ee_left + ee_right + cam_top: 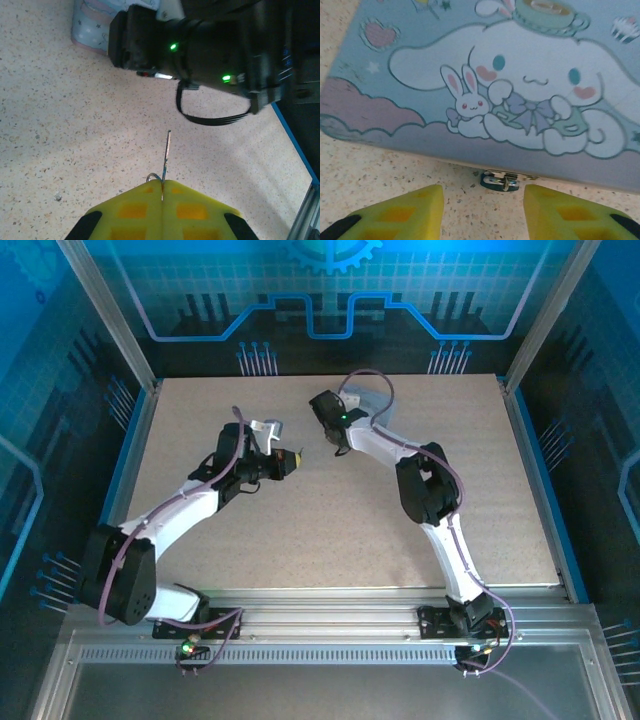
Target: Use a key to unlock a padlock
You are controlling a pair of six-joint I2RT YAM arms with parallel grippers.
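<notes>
Speckled beige tabletop (330,510) w/ blue-lit panel walls (330,290). Left claw (161,184) pressed together, pinching thin dark metal key (168,150). Right claw (482,200) spread; tiny dark teal padlock (500,181) just ahead, at pastel cartoon tin (470,75) edge.

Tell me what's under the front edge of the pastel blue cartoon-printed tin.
A tiny dark teal padlock pokes out over the speckled table; its metal shackle shows at the tin's clasp.

Speckled beige tabletop (320,530), blue circuit-patterned walls (420,280), aluminium rails (330,620)
</notes>
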